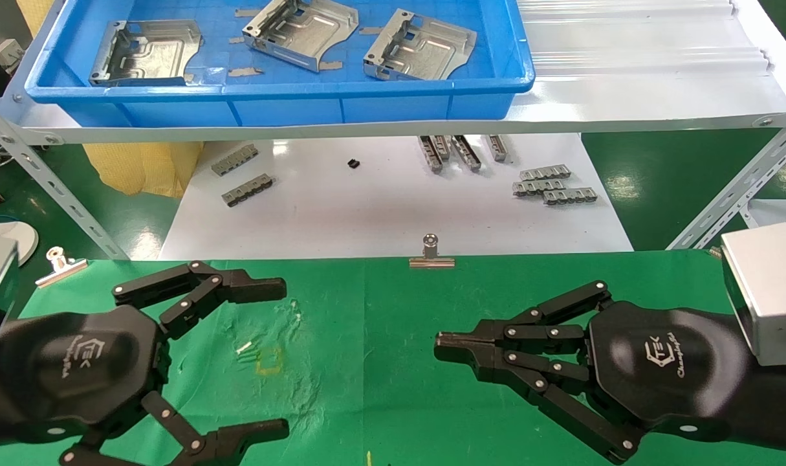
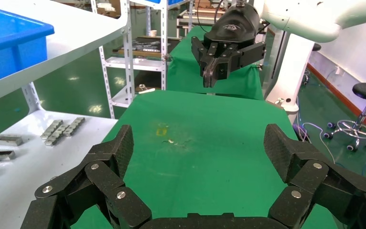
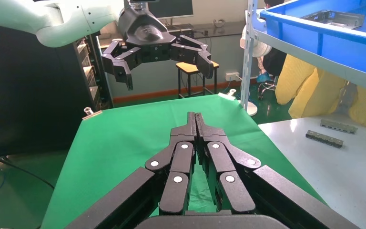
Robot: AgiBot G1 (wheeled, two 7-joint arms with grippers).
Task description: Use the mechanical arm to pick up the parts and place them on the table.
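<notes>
With our left claw [image 1: 273, 356] spread and right claw [image 1: 439, 346] pressed together over the green counter [image 1: 380, 388], both empty, the parts [image 1: 145, 53] beyond its far edge in the blue tray [image 1: 270, 103] look light, stiff and slippery, so we'd pinch a bent flange.

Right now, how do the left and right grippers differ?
The left gripper has its fingers spread wide apart; the right gripper has its fingers pressed together. The left gripper hangs over the green table near the yellow square mark; the right gripper hangs further right. Both are empty, black and TEK-branded, tips pointing at each other.
</notes>
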